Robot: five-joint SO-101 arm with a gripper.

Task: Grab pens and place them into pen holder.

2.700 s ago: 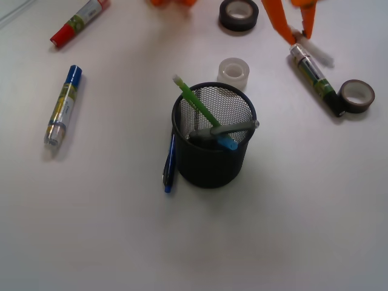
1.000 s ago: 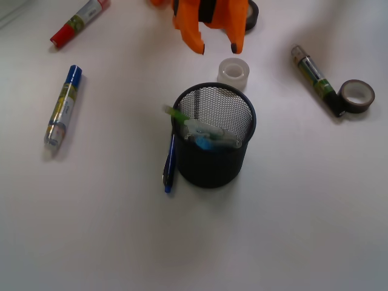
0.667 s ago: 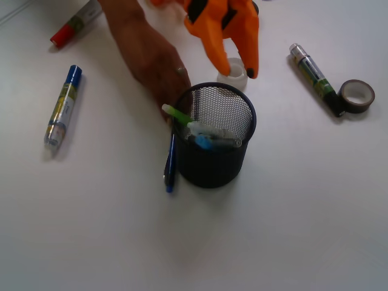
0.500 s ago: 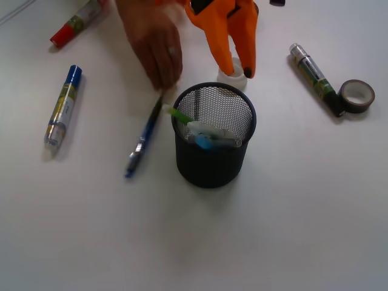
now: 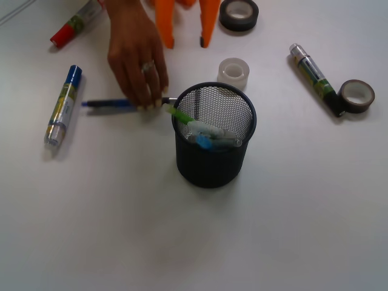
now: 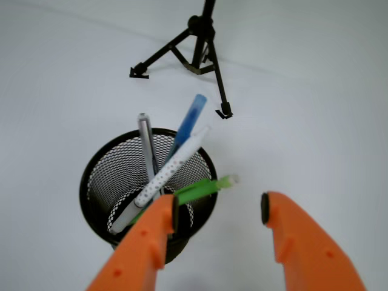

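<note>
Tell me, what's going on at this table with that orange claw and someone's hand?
An orange robot gripper, open and empty, hovers behind a black wire-mesh pen holder that already contains four pens: lime green, light blue, grey and white. A person's hand rests its fingertips on the last dark blue pen, lying on the white table left of the holder.

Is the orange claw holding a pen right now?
No. The claw is open and empty above the pen holder. A person's hand is touching the dark blue pen near one end.
</note>
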